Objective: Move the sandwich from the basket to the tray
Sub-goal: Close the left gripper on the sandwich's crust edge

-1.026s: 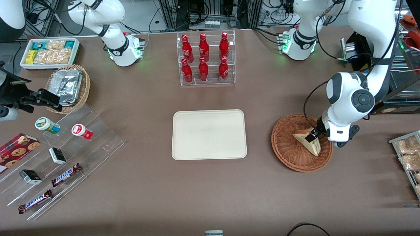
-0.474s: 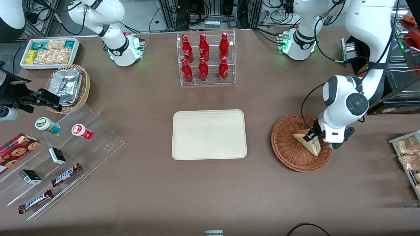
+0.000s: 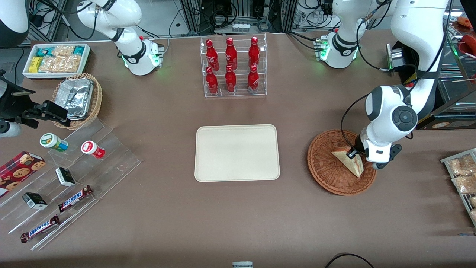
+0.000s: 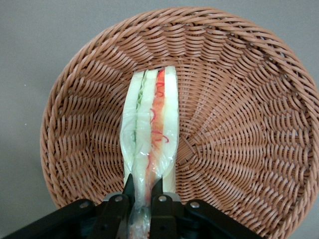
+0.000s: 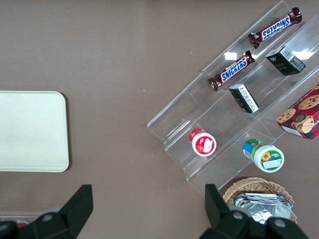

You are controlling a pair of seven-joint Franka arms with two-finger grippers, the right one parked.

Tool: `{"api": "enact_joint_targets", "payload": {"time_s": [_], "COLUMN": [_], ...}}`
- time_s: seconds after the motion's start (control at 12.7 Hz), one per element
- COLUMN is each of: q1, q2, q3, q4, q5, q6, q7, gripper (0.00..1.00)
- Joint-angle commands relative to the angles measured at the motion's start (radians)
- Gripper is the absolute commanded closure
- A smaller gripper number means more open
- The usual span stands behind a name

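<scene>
Brown table (image 3: 156, 208) carries the tray (image 3: 237, 153) at its middle and the basket (image 3: 327, 175) toward the working arm's end. Inside the basket, the gripper (image 4: 142, 191) pinches the sandwich (image 4: 152, 137) between narrow fingers (image 4: 128, 185).

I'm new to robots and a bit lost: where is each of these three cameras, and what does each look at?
Front view: high, facing both arms, over the table; tray central.
Left wrist view: on the working arm, looking down at gripper shut on sandwich in basket.
Right wrist view: on the parked arm, over the snack shelves.
Shared: front and left wrist views show the basket.
</scene>
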Motion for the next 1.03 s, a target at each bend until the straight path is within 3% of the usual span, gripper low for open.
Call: {"api": "enact_joint_targets", "payload": {"time_s": [0.0, 0.47, 0.71, 0.95], "q1": [-0.006, -0.006, -0.008, -0.008], "q2": [-0.035, -0.104, -0.100, -0.100], "q3": [-0.001, -0.024, -0.070, -0.154], "q4": [0.016, 0.092, 0.183, 0.191], "q5": [0.010, 0.010, 0.010, 0.010], "q6": [-0.056, -0.254, -0.374, -0.385], "q7": [0.017, 0.238, 0.290, 0.304], "gripper": [1.00, 1.00, 1.00, 1.00]}}
